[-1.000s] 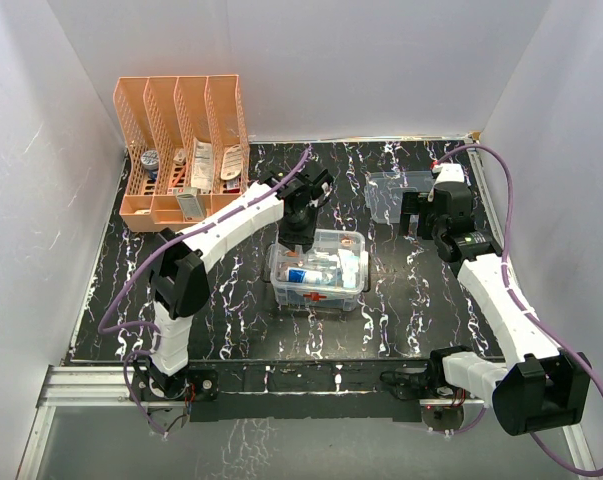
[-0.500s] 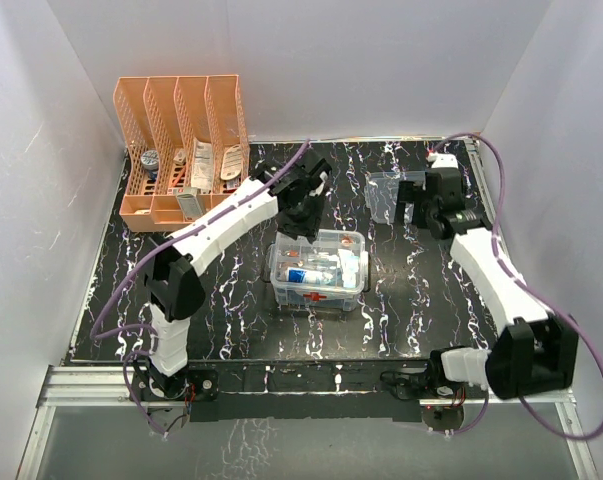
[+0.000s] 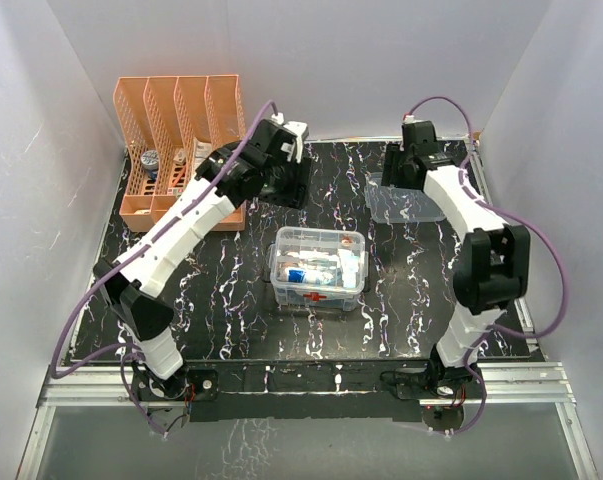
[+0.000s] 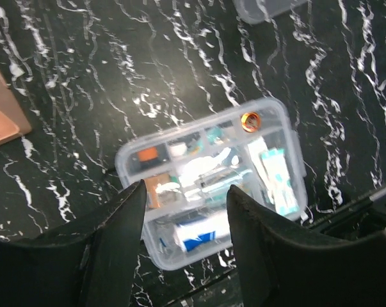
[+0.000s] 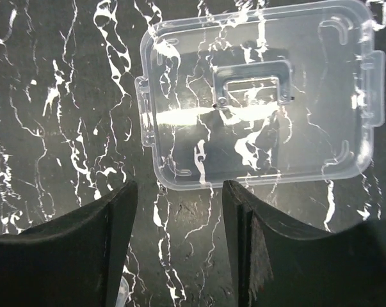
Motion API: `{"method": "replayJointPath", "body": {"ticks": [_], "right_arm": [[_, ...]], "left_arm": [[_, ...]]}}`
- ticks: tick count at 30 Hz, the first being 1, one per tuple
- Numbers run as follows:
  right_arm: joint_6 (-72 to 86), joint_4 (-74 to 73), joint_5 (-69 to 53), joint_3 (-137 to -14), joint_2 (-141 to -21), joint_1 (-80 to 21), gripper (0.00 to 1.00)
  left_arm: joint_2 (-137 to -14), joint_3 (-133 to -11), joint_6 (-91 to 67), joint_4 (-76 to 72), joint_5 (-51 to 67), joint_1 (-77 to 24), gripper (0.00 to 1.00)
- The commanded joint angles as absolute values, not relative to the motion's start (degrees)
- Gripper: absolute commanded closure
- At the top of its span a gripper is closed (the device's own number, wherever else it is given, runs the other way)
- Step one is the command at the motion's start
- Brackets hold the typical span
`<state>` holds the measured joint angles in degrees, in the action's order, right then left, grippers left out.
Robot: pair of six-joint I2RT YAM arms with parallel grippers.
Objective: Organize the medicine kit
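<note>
Fingers on the right gripper (image 5: 178, 214) stand apart and hold nothing. Just past them, the lid (image 5: 257, 96) lies flat on the table (image 5: 64, 128), with its handle (image 5: 253, 86) in the middle. The lid's long side runs the same way as the line from one finger to the other. So I think the gripper must come down on the handle, not on the edges. The left gripper (image 4: 185, 220) is parted too, and it is empty. It hangs high up near the orange rack (image 3: 181, 150) and looks down at the kit (image 4: 123, 167). The kit sits in the middle of the table, open on top, with small packs (image 4: 274, 179) inside. The lid is well apart from the kit, off to the right and further back. The right gripper is much nearer the lid, so picking it up looks like its job. After that, the lid has to go left and toward the near edge to land on the kit, long side matching long side.
</note>
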<state>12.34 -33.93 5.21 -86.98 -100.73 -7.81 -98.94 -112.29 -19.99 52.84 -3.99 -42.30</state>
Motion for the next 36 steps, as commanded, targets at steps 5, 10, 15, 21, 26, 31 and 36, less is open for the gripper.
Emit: {"method": "replayJointPath", "body": {"ticks": [5,10,15,21,26,31,36], "right_arm": [[10.39,-36.72,9.61,-90.24,-107.17,-9.73,0.46],[20.89,-40.37,15.6,-89.5,-106.78,-6.39,0.44],[33.74,-42.51,20.65,-88.72,-106.04,-4.37,0.44],[49.79,-42.41,22.07,-87.16,-106.79,-3.42,0.43],[60.94,-46.67,23.92,-90.17,-109.08,-2.8,0.46],[68.43,-48.15,22.51,-90.46,-110.45,-1.29,0.46],[72.28,-49.86,19.53,-91.23,-113.33,-0.71,0.47]], "left_arm": [[-100.65,-110.51,-16.88,51.57,-3.53,-34.36,0.48],[-101.7,-111.21,-16.59,51.48,-3.5,-33.71,0.47],[-100.9,-109.7,-16.78,50.83,-3.4,-33.58,0.47],[-99.72,-107.81,-17.74,50.21,-2.42,-33.53,0.47],[-98.58,-105.79,-18.14,49.75,-1.55,-33.51,0.48],[-97.66,-104.37,-18.7,49.05,-0.38,-33.56,0.48],[-97.57,-103.85,-18.46,48.52,0.26,-33.49,0.48]]}}
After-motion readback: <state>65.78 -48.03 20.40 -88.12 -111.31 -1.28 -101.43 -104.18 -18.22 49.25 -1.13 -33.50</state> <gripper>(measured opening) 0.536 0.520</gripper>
